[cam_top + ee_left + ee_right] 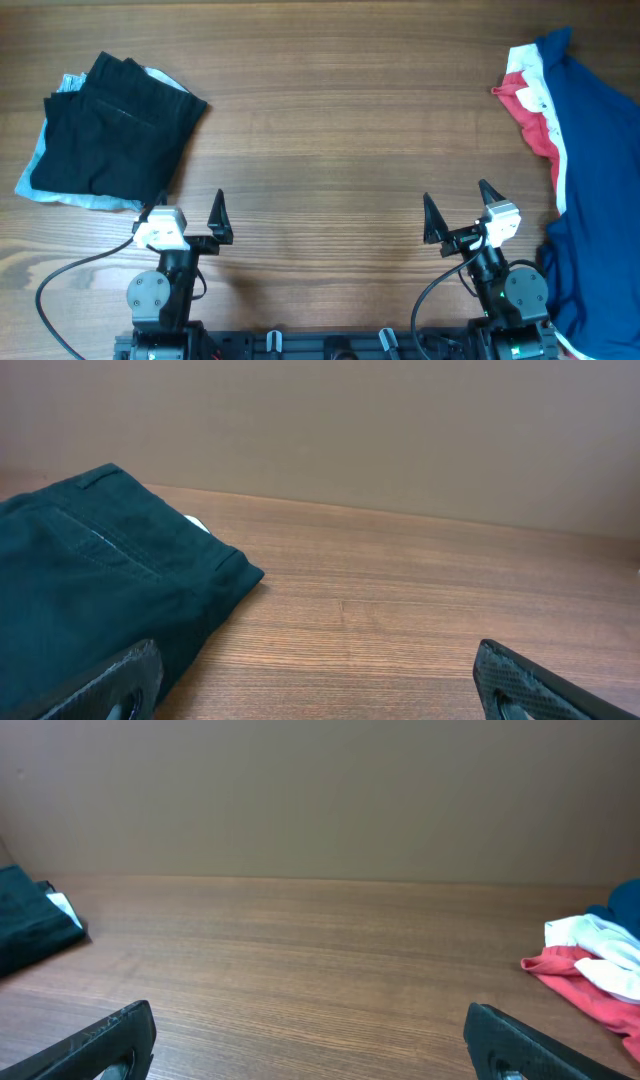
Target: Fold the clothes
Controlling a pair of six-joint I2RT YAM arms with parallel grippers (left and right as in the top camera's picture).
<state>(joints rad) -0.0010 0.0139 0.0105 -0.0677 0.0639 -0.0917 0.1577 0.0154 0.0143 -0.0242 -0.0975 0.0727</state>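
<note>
A folded black garment (115,125) lies at the far left on a pale blue garment (45,190); the black one also shows in the left wrist view (90,590). A large deep-blue garment (600,170) lies crumpled at the right edge, over a white-and-red garment (530,110), which also shows in the right wrist view (590,970). My left gripper (185,215) is open and empty near the front edge, just right of the black garment. My right gripper (458,210) is open and empty, left of the blue garment.
The wooden table (320,130) stretches between the two piles. The arm bases and cables sit along the front edge. A plain wall stands behind the table in both wrist views.
</note>
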